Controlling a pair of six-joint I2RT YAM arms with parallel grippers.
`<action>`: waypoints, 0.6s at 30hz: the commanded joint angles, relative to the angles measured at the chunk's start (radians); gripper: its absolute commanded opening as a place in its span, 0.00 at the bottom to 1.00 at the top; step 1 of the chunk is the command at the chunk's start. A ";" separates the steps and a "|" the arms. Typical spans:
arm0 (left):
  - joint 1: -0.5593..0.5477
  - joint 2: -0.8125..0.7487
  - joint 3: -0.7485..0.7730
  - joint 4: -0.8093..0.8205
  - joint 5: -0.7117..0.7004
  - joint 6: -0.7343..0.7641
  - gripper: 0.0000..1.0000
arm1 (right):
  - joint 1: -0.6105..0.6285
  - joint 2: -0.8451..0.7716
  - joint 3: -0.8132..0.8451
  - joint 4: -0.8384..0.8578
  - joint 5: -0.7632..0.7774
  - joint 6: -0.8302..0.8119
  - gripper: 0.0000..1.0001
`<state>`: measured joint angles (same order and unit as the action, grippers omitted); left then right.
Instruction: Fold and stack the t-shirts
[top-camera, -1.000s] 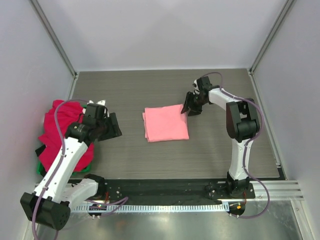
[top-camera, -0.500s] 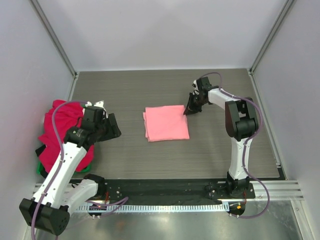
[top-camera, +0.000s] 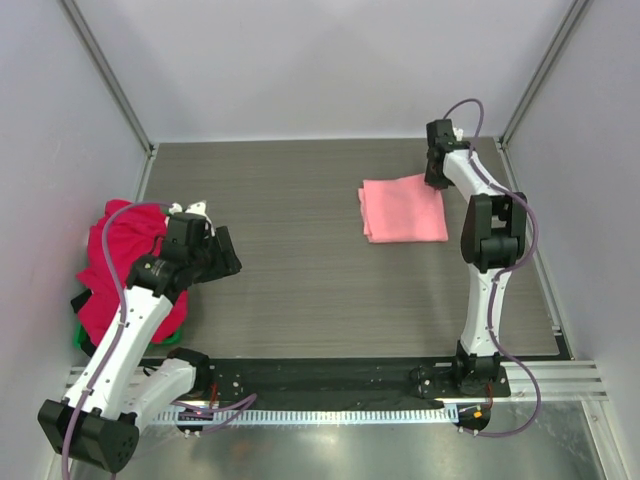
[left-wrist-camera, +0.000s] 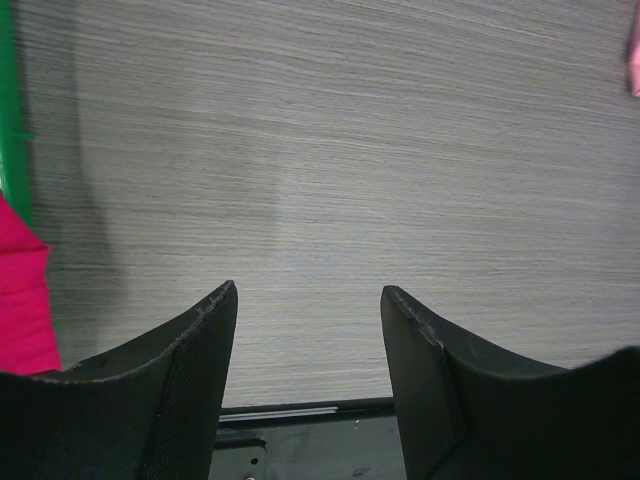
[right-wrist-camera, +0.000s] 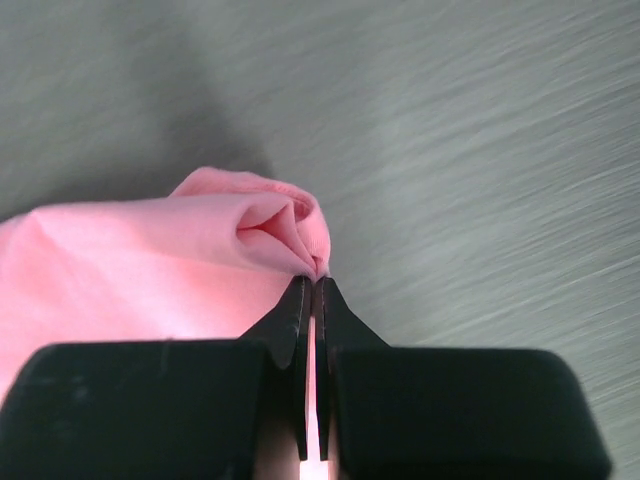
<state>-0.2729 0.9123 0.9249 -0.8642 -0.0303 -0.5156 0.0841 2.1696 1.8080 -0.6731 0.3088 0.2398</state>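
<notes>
"Looking down from above, has the folded pink t-shirt slid from mid-table to the far right?"
"Yes. The right gripper dragged it there, clamped on its far corner. The crimson t-shirts stay heaped at the left."
"And the left wrist view?"
"The left gripper gapes over bare table, holding nothing, near the green tray."
"Right wrist?"
"Its jaws are pinched tight on a bunched pink fold."
</notes>
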 joint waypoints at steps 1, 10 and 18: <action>0.001 -0.009 -0.006 0.037 -0.008 0.011 0.61 | -0.052 0.067 0.126 0.038 0.194 -0.040 0.01; 0.003 0.000 -0.008 0.034 -0.029 0.006 0.61 | -0.156 0.320 0.513 0.122 0.254 -0.070 0.01; 0.004 0.013 -0.009 0.027 -0.059 -0.001 0.61 | -0.195 0.455 0.655 0.328 0.306 -0.060 0.01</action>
<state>-0.2726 0.9226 0.9173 -0.8642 -0.0628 -0.5159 -0.1043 2.5916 2.3650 -0.4866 0.5392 0.1822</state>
